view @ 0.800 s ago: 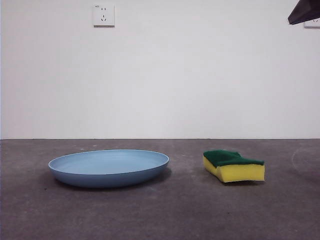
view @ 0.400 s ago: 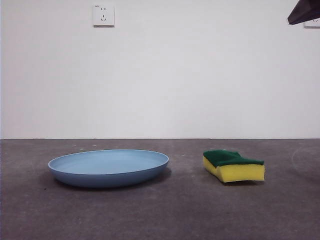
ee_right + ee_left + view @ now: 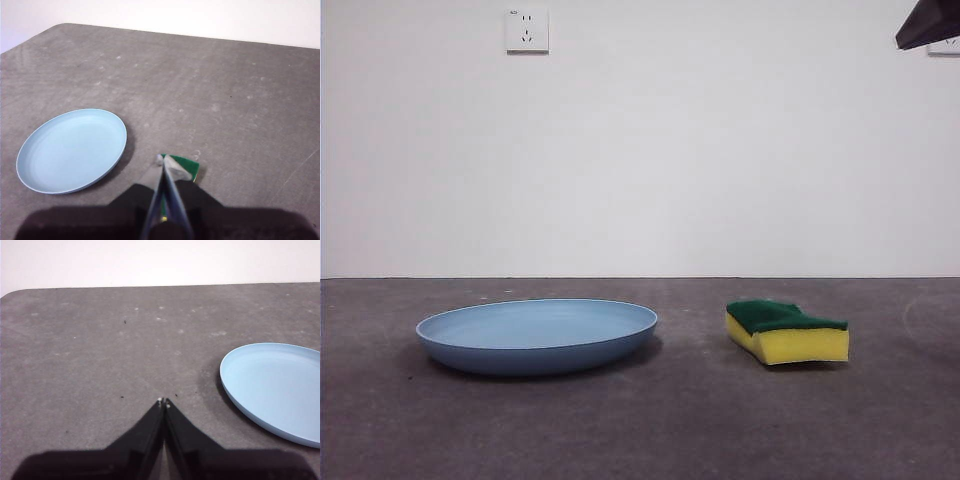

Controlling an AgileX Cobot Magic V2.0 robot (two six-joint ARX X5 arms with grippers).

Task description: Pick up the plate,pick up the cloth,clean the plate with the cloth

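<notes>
Nothing is in hand yet: the plate [image 3: 537, 334] lies flat on the grey table [image 3: 650, 430], rim up, and the sponge [image 3: 787, 332] sits well apart from it, both out in the middle of the top and clear of every edge. The left gripper [image 3: 163, 402] hangs above bare table beside the plate with its jaws pressed tip to tip; the right gripper [image 3: 163, 160] hangs high over the sponge, jaws likewise pinched together. In the front view only a black tip [image 3: 927, 22] shows at a top corner. To lift the plate well, I'd say the left jaws must part first, come down at the nearest rim and pinch the thin lip, one jaw inside and one under, since the shallow wall gives little else to hold. The plate, being round, points nowhere. The sponge lies green face up; from the front its long axis seems to run roughly front to back, slightly skewed, so the right jaws would best close across its narrow waist.
</notes>
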